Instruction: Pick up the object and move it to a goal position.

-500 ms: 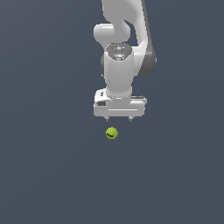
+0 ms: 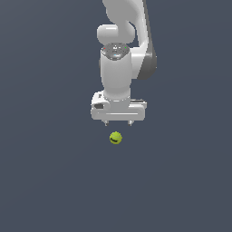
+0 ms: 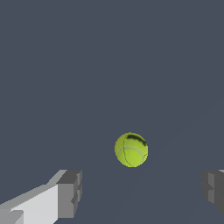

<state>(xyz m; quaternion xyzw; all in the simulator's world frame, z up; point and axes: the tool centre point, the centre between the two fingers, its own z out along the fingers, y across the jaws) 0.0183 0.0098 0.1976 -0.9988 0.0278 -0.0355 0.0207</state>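
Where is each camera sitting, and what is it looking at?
Exterior view: sits off the arm, facing the white arm and its gripper, which hangs above the small yellow-green ball; exactly where it stands can't be told.
Wrist view: rides on the wrist, looking past the two grey fingertips at the ball.
Both views share the ball and the open gripper, with nothing held.

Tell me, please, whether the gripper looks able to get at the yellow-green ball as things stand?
Probably yes. The gripper is open, and its fingers stand wider apart than the ball. Nothing lies between them in either view. The ball is not yet between the fingers, so the gripper would have to close in on it first.
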